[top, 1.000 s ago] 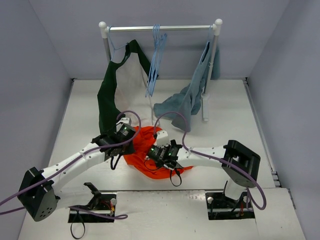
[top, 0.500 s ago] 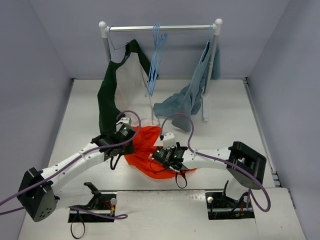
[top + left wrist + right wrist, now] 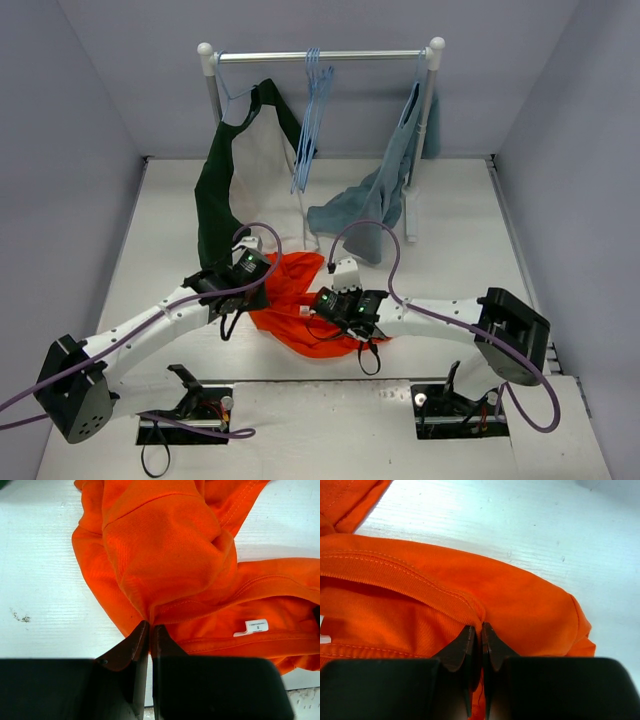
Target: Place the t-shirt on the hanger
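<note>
While t-shirt (image 3: 296, 281) lies on table (image 3: 165, 230) | left jaws pinch fabric | right jaws pinch ribbed edge

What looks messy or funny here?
The t-shirt lies crumpled in a heap on the table instead of hanging up. Behind it, the grey-blue garment droops off the rack, its lower end slumped on the table.

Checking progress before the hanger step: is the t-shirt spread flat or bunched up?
Bunched. The t-shirt lies in overlapping folds on the table, pinched by the left gripper and right gripper.
</note>
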Action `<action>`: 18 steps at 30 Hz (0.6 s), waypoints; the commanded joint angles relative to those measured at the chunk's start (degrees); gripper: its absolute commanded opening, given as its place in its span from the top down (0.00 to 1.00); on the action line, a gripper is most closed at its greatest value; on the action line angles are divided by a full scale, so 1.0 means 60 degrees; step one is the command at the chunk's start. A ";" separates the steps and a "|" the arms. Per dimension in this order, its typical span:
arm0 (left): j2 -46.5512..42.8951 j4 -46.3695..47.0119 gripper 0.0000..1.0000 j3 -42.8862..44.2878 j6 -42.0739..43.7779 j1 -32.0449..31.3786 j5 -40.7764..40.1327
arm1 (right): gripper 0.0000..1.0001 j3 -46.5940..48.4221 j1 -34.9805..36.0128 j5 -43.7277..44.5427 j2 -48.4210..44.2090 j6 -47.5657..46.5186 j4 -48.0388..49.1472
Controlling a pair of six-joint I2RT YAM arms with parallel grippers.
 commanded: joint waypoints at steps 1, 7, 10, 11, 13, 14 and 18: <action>-0.0289 0.0174 1.00 0.0680 0.0160 -0.0051 -0.0275 | 1.00 0.0470 -0.0098 0.0736 -0.0794 -0.0271 -0.0388; -0.0433 -0.0647 1.00 0.2646 0.0885 -0.0025 -0.0404 | 1.00 0.2024 -0.0111 0.1681 -0.2108 -0.2066 -0.0801; -0.0193 -0.1283 1.00 0.5017 0.1494 0.0071 -0.0365 | 1.00 0.3914 -0.0144 0.1975 -0.2711 -0.4098 -0.0807; -0.0042 -0.1406 1.00 0.5845 0.1666 0.0102 -0.0314 | 1.00 0.4650 -0.0154 0.2006 -0.2713 -0.4804 -0.0817; 0.0394 -0.1696 1.00 0.7248 0.1982 0.0116 -0.0340 | 1.00 0.6197 -0.0156 0.2064 -0.2573 -0.5902 -0.0805; 0.0592 -0.1809 1.00 0.8124 0.2193 0.0123 -0.0386 | 1.00 0.6717 -0.0154 0.2102 -0.2466 -0.6543 -0.0803; 0.1367 -0.1989 1.00 1.1048 0.3137 0.0142 -0.0679 | 1.00 0.9316 -0.0151 0.1998 -0.1849 -0.8541 -0.0800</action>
